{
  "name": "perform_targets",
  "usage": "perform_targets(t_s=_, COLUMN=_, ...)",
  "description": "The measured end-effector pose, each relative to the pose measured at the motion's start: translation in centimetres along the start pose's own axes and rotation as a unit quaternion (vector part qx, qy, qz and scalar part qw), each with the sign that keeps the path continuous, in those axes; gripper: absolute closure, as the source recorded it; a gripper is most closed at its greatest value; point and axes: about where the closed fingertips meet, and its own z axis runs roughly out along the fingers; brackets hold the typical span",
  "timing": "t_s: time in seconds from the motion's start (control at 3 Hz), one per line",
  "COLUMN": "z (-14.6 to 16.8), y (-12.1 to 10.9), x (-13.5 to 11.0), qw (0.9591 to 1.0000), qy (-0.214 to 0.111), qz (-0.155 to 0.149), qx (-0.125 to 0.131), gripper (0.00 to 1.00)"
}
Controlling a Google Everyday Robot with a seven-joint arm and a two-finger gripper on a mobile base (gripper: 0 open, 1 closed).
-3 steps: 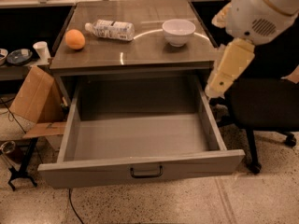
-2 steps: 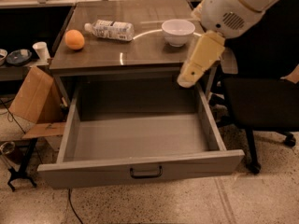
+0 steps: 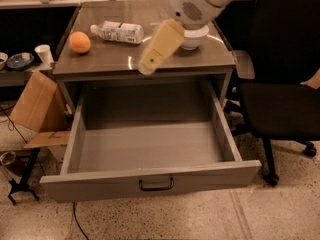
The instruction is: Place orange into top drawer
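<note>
The orange (image 3: pixel 80 42) sits on the left part of the cabinet's top. The top drawer (image 3: pixel 150 181) below is pulled fully out, with nothing inside and a dark handle (image 3: pixel 156 185) at the centre of its front panel. My gripper (image 3: pixel 148 65) is cream coloured and reaches down-left from the white arm at the top. It hangs over the front edge of the cabinet's top near the middle, to the right of the orange and apart from it. It holds nothing that I can see.
A lying plastic bottle (image 3: pixel 117 32) and a white bowl (image 3: pixel 197 38), partly behind the arm, are on the top. A black office chair (image 3: pixel 285 89) stands close on the right. A cardboard box (image 3: pixel 36 104) and a white cup (image 3: pixel 42 54) are on the left.
The arm and gripper have swung left, from beside the cabinet's right side to over the middle of its front edge. The orange, bottle, bowl and drawer have not moved.
</note>
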Motion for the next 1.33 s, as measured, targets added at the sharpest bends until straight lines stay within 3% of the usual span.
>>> perform_targets(t_s=0.33, z=1.7, y=-0.4, x=-3.6, qw=0.9997, qy=-0.023, qz=0.005, qx=-0.004, gripper=0.0)
perform_targets(t_s=0.67, z=1.7, y=-0.4, x=-3.6, qw=0.9997, qy=-0.023, qz=0.005, qx=-0.004, gripper=0.0)
perform_targets(t_s=1.0, z=2.1, y=-0.9, x=-4.2, qw=0.9981, qy=-0.059, qz=0.012, qx=0.013, gripper=0.0)
perform_targets(t_s=1.33, z=5.0, y=-2.4, x=-6.2, qw=0.9955, qy=-0.091, qz=0.015, qx=0.022, gripper=0.0)
